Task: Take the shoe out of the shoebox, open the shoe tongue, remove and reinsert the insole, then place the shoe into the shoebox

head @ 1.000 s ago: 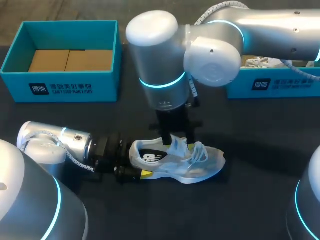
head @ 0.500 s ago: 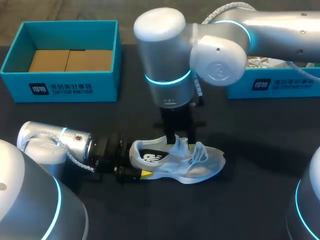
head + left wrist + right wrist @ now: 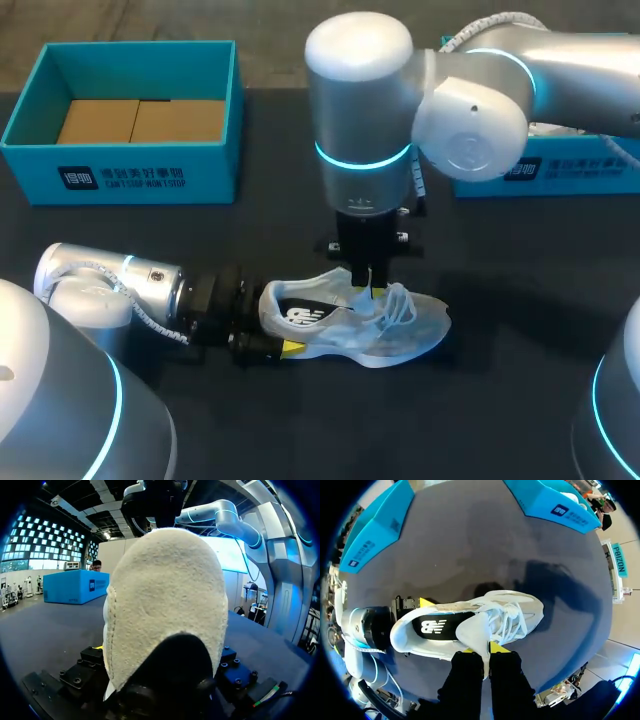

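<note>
A white sneaker point(image 3: 385, 328) lies upright on the dark table, toe to the right, with its black insole point(image 3: 437, 626) showing inside. My left gripper point(image 3: 282, 322) comes in low from the left, and its widely spread fingers press both sides of the heel point(image 3: 165, 605). My right gripper point(image 3: 484, 652) hangs straight down over the shoe's middle, shut on the edge of the white tongue point(image 3: 476, 630), which stands lifted off the laces point(image 3: 512, 620). The empty teal shoebox point(image 3: 120, 175) sits at the back left.
A second teal box point(image 3: 545, 170) holding white items stands at the back right, partly behind my right arm. Bare dark table lies in front of the shoe and to its right.
My right arm has shifted to the right over the shoe, and its fingers have closed on the tongue. The left arm and the shoe have stayed put.
</note>
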### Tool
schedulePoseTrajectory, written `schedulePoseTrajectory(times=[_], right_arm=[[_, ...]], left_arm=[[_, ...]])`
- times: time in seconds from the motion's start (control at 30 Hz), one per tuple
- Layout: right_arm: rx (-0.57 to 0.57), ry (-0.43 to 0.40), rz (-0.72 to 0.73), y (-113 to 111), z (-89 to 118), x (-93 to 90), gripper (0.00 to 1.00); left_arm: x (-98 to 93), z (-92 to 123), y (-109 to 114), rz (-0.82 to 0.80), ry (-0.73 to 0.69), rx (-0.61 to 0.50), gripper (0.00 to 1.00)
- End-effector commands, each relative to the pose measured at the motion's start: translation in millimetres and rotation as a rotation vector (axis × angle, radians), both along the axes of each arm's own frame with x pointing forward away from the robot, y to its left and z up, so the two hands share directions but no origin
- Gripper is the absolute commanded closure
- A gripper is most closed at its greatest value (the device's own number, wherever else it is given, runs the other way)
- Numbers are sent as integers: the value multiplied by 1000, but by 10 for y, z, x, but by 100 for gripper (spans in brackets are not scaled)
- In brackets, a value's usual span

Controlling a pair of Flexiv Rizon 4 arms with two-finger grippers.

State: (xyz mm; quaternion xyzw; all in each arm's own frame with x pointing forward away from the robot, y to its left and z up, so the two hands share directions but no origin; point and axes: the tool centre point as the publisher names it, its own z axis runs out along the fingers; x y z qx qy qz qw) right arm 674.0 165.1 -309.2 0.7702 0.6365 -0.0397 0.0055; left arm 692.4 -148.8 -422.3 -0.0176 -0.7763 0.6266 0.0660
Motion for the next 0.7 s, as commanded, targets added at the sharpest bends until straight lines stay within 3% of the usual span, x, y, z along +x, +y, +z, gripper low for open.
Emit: schedulePoseTrajectory(times=[0.03, 0.4, 0.7], right_arm=[[59, -33, -302, -139, -22, -43, 100], [390, -63, -261, -692, -122, -40, 100], [536, -86, -280, -881, -258, -36, 100]], left_arm=[[-5, -5, 1, 0, 0, 2, 100], [-5, -5, 1, 0, 0, 2, 100], [-5, -5, 1, 0, 0, 2, 100]])
